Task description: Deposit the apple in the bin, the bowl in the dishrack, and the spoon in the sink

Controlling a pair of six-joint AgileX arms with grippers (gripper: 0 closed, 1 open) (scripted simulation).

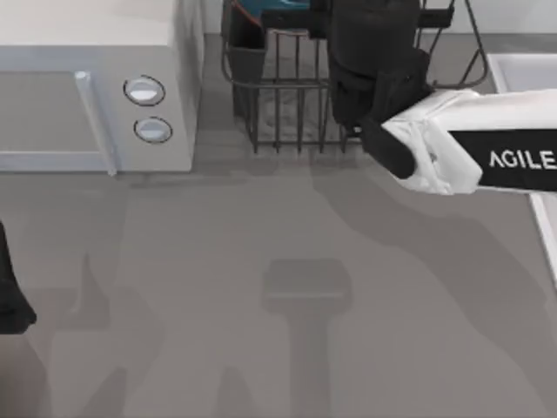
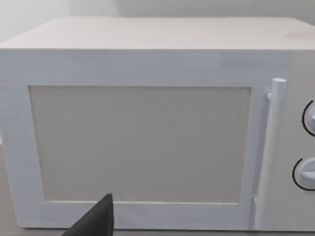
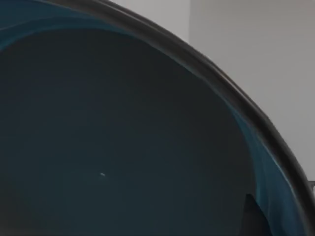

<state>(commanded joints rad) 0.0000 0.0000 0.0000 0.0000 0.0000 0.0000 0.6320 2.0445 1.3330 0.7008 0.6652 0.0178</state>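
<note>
My right arm reaches from the right edge over the dishrack at the back of the tabletop. Its pincer is hidden under the wrist; whether it grips I cannot tell. The blue bowl looms close before the right wrist camera. My left pincer sits parked at the left edge, facing the microwave; its opening cannot be told either.

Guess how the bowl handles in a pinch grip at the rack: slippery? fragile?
Probably slippery: the bowl has a smooth glazed inside. Likely rigid and chip-prone against the dishrack wires. Its curved wall may pivot in the right gripper.
</note>
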